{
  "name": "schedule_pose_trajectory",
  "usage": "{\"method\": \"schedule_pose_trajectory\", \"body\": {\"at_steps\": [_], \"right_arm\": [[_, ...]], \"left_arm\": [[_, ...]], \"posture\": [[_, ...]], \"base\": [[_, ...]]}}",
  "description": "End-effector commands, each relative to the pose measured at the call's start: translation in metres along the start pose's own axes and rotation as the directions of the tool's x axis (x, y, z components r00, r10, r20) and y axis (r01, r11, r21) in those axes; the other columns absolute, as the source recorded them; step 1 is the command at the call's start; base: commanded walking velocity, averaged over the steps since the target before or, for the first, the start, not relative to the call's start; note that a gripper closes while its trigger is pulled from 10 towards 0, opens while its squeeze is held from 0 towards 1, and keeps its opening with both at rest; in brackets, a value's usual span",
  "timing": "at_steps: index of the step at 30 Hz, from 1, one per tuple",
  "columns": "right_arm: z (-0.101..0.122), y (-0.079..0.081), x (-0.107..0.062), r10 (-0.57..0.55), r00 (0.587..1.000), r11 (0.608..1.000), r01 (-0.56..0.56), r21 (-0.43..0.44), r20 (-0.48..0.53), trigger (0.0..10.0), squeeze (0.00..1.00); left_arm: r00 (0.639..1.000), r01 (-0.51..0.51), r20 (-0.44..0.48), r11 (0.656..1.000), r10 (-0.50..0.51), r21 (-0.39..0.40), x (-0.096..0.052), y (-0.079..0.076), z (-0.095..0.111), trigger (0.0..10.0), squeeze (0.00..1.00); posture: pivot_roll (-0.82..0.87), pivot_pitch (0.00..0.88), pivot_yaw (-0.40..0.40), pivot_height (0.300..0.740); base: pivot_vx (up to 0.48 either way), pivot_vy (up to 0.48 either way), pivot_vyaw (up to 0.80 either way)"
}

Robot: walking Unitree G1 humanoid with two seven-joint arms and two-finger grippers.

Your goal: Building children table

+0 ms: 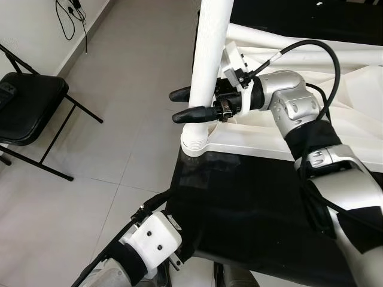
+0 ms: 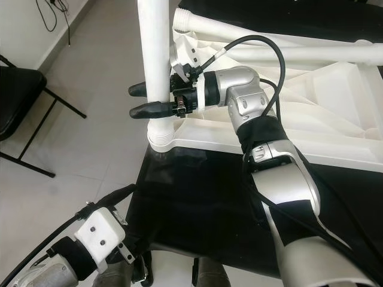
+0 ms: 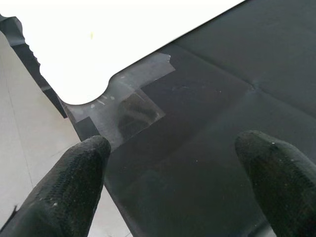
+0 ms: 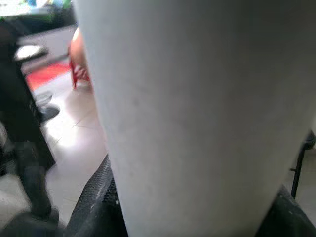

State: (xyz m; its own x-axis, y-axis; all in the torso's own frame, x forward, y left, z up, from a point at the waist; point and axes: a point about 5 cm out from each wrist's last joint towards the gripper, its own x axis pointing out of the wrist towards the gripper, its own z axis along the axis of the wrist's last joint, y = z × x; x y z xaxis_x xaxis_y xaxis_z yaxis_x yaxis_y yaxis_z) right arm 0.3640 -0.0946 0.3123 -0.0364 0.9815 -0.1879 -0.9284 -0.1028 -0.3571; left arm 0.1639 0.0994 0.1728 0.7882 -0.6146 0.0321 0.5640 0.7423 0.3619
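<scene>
An upturned white children's table [image 1: 311, 143] lies on a black-covered surface [image 1: 251, 197]. One white table leg [image 1: 212, 54] stands upright at its near left corner, with a ribbed collar [image 1: 195, 143] at its foot. My right gripper [image 1: 175, 106] is shut on this leg low down, one black finger on each side. The right wrist view has the leg [image 4: 197, 113] close up between the fingers [image 4: 94, 207]. My left gripper [image 3: 177, 153] is open with nothing in it, low over the near left corner of the black surface, close to the white table's rounded corner [image 3: 84, 74].
A black folding chair [image 1: 24, 107] stands on the grey tiled floor [image 1: 119, 89] at the left. Black cables [image 1: 69, 18] hang on the wall at the far left. Other white table legs [image 1: 311, 57] lie along the underside of the upturned table.
</scene>
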Motion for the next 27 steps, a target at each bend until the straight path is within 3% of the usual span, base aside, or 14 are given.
{"method": "schedule_pose_trajectory", "body": {"at_steps": [1,2,12,20,21,22,24,27], "right_arm": [[-0.034,0.017,0.003,0.109,0.986,0.992,-0.099,0.079,-0.127,10.0,0.00],[-0.033,0.025,0.002,0.172,0.976,0.984,-0.165,0.065,-0.132,10.0,0.00],[-0.033,0.025,0.001,0.182,0.965,0.983,-0.180,0.024,-0.192,10.0,0.00],[-0.029,0.016,0.002,0.142,0.977,0.986,-0.125,0.114,-0.160,10.0,0.00],[-0.031,0.009,0.001,0.052,0.983,0.989,-0.026,0.145,-0.178,10.0,0.00],[-0.031,0.009,0.001,0.052,0.983,0.989,-0.026,0.145,-0.178,10.0,0.00],[-0.035,0.002,-0.001,-0.061,0.976,0.979,0.100,0.178,-0.211,10.0,0.00],[-0.041,-0.002,-0.006,-0.149,0.960,0.957,0.200,0.209,-0.237,10.0,0.00]], "left_arm": [[1.000,0.006,-0.009,1.000,-0.006,-0.016,-0.001,-0.005,-0.002,10.0,0.00],[1.000,0.004,-0.008,1.000,-0.004,-0.015,-0.001,-0.005,-0.002,10.0,0.00],[1.000,0.004,-0.006,1.000,-0.004,-0.012,0.000,-0.004,-0.002,10.0,0.00],[1.000,-0.002,-0.007,1.000,0.002,-0.008,0.000,-0.003,-0.003,10.0,0.00],[1.000,-0.004,-0.006,1.000,0.004,-0.008,0.000,-0.003,-0.003,10.0,0.00],[1.000,-0.004,-0.006,1.000,0.004,-0.008,0.000,-0.003,-0.003,10.0,0.00],[1.000,-0.007,-0.005,1.000,0.007,-0.007,0.000,-0.003,-0.002,10.0,0.00],[1.000,-0.008,-0.004,1.000,0.008,-0.008,0.000,-0.003,-0.002,10.0,0.00]], "posture": [[0.02,0.353,-0.049,0.740],[0.02,0.356,-0.045,0.740],[0.02,0.357,-0.044,0.740],[0.01,0.361,-0.046,0.740],[0.01,0.363,-0.050,0.740],[0.01,0.363,-0.050,0.740],[0.01,0.364,-0.050,0.740],[0.01,0.364,-0.050,0.740]], "base": [[0.000,0.000,0.00],[0.000,0.000,0.00],[0.000,0.000,0.00],[0.000,0.000,0.00],[0.000,0.000,0.00],[0.000,0.000,0.00],[0.000,0.000,0.00],[0.000,0.000,0.00]]}}
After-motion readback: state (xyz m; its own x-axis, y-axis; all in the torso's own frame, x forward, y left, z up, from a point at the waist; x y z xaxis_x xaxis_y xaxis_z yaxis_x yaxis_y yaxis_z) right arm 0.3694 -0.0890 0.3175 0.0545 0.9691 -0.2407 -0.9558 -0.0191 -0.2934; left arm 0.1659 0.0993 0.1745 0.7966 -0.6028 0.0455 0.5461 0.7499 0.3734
